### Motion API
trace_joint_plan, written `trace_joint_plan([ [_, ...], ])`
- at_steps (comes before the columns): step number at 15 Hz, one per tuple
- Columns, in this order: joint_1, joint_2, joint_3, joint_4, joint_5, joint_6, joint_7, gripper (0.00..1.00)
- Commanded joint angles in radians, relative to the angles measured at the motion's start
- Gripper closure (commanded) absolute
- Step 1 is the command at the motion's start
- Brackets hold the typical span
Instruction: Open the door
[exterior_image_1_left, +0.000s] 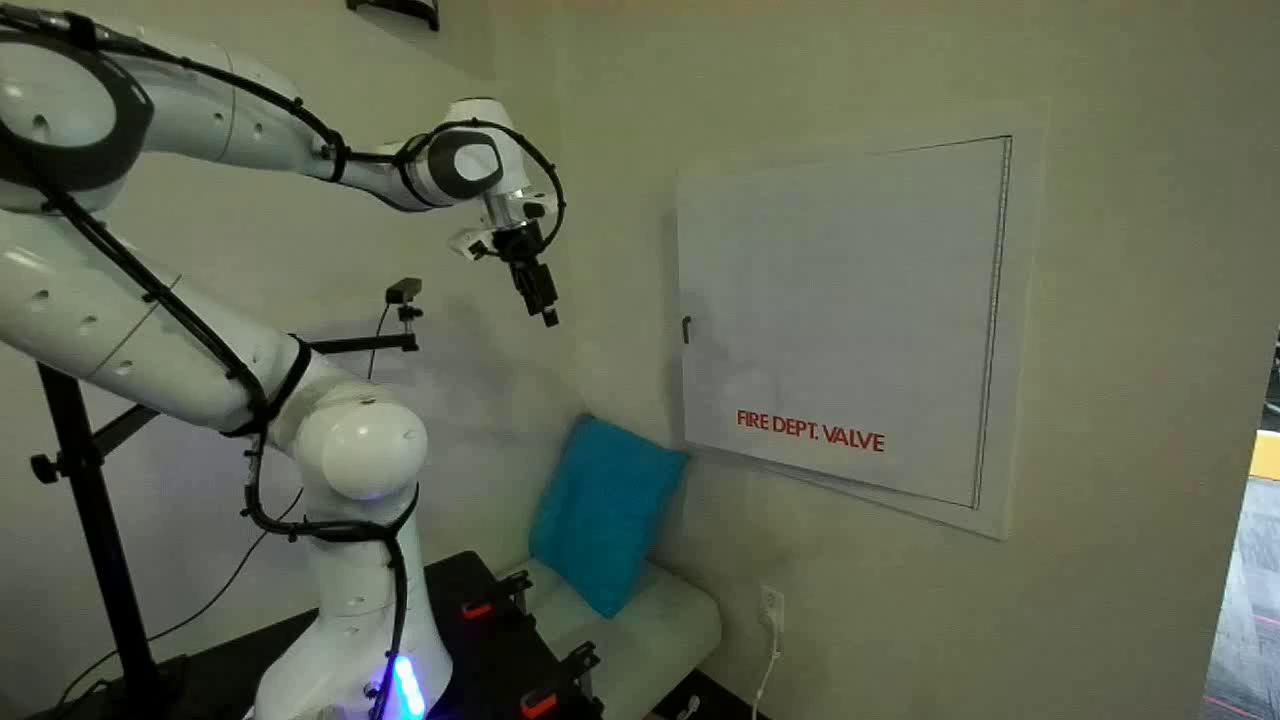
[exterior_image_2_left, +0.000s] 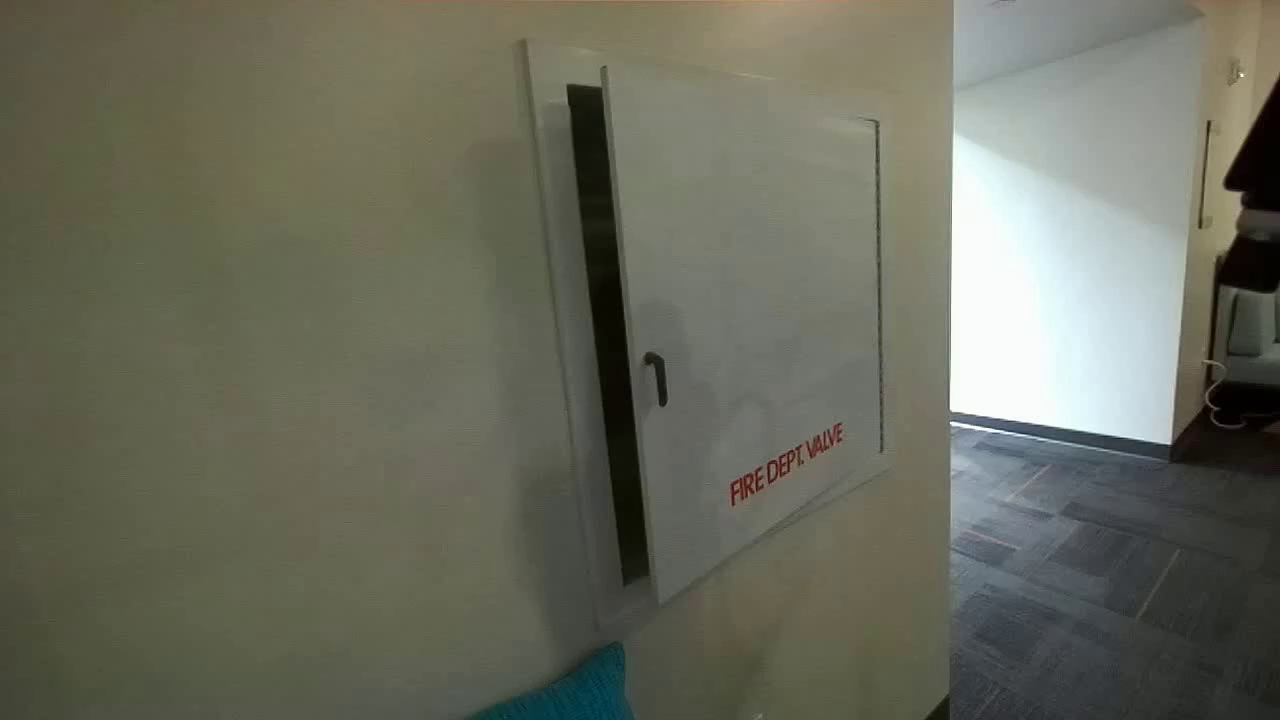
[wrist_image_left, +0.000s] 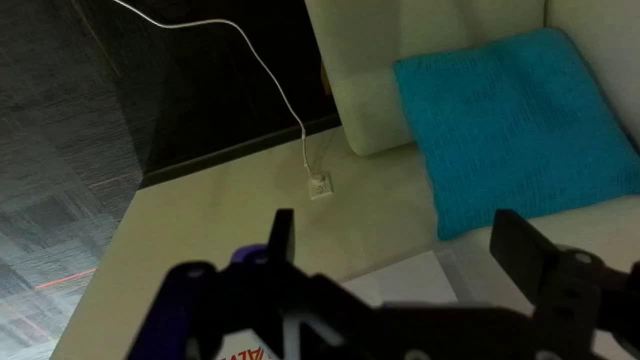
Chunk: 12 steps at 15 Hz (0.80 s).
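The door (exterior_image_1_left: 840, 300) is a white wall panel with red lettering. In an exterior view the same door (exterior_image_2_left: 750, 280) stands ajar, with a dark gap along its handle edge. The dark handle (exterior_image_2_left: 656, 380) hangs down near that edge; the handle also shows in an exterior view (exterior_image_1_left: 686, 330). My gripper (exterior_image_1_left: 548, 315) points down in the air, apart from the door, beyond its handle edge. In the wrist view my gripper (wrist_image_left: 395, 215) has its fingers wide apart with nothing between them. A corner of the door (wrist_image_left: 405, 277) shows behind it; the handle is not visible there.
A blue cushion (exterior_image_1_left: 605, 515) leans on a pale seat (exterior_image_1_left: 650, 630) below the door's handle side. A wall outlet (exterior_image_1_left: 772, 605) with a white cable is below the door. A black camera stand (exterior_image_1_left: 375, 343) is behind the arm. The black robot table (exterior_image_1_left: 480, 640) carries clamps.
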Motion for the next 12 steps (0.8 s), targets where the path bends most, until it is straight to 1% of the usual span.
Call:
trace_joint_plan([
  [1,0.0,0.001,-0.001,0.003,-0.001,-0.003,0.0,0.0],
  [6,0.0,0.001,-0.001,0.003,-0.001,-0.003,0.0,0.0],
  [9,-0.014,0.05,0.027,0.03,-0.03,0.095,-0.016,0.0],
  [12,-0.031,0.144,0.056,0.083,-0.096,0.266,-0.048,0.0],
])
